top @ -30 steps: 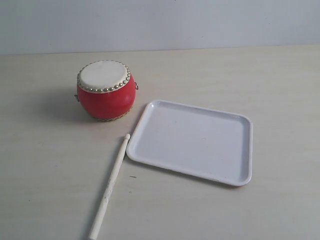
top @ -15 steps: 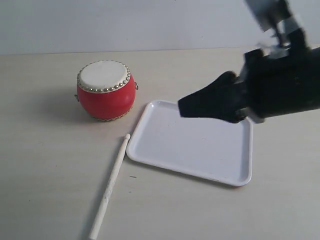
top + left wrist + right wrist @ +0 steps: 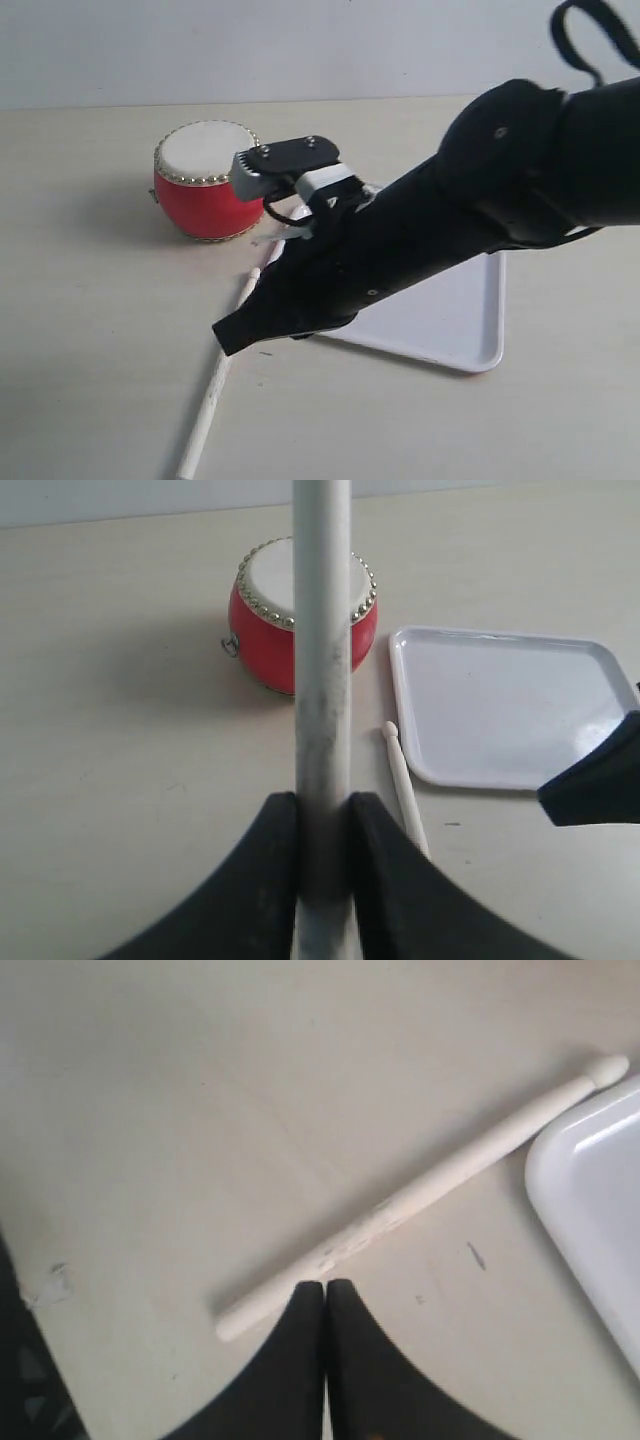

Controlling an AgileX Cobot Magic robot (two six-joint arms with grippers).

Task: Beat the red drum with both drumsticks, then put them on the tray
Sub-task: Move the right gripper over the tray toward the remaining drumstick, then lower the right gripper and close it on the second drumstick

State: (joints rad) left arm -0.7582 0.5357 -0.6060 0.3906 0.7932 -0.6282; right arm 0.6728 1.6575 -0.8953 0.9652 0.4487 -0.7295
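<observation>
Left wrist view: one drumstick (image 3: 322, 630) pinched in the left gripper (image 3: 322, 810), shaft aimed toward the red drum (image 3: 262, 650), tray (image 3: 500, 705) to its right. Right wrist view: right gripper (image 3: 325, 1286) pressed together, empty, hanging just above the other drumstick (image 3: 420, 1190) on the table by the tray's left edge. Judged early: second stick not yet lifted, beating and traying both left.

The right arm (image 3: 450, 220) blocks the tray (image 3: 462, 322) (mostly covering it); the table (image 3: 80, 250) at nine o'clock of the red drum (image 3: 200, 200) lies open.
</observation>
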